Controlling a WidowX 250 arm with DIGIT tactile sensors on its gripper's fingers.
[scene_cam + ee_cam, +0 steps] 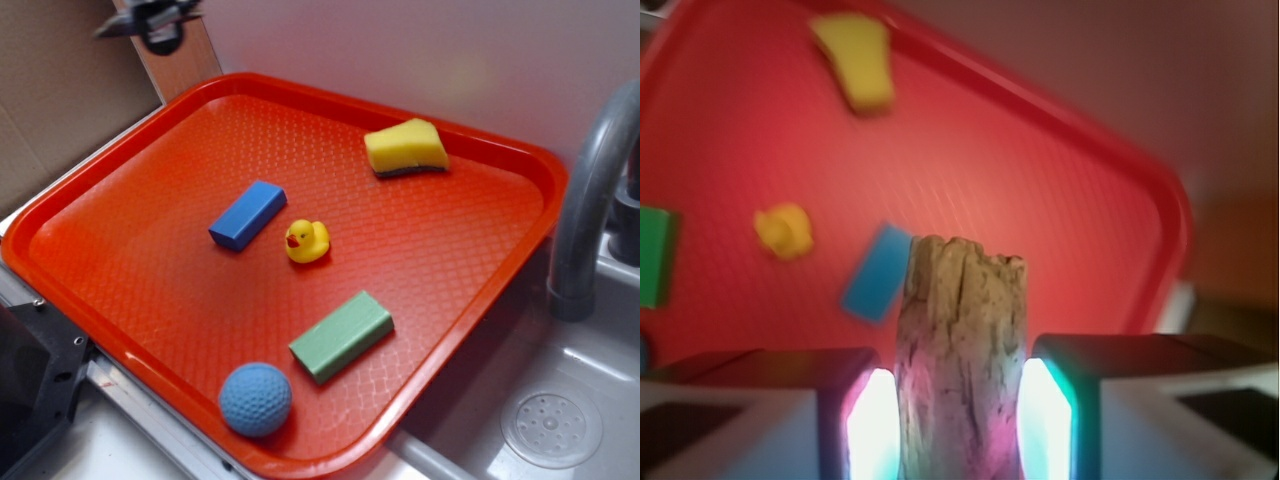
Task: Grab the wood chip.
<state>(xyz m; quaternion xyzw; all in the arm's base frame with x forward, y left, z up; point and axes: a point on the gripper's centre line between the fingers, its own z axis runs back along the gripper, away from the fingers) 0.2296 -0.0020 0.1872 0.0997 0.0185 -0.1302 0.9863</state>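
Note:
In the wrist view my gripper is shut on the wood chip, a rough grey-brown piece standing up between the two glowing pads, held high above the red tray. In the exterior view only a dark part of the gripper shows at the top left, above the tray's far corner; the wood chip is not visible there.
On the red tray lie a blue block, a yellow duck, a green block, a blue dimpled ball and a yellow sponge. A grey faucet and sink stand to the right.

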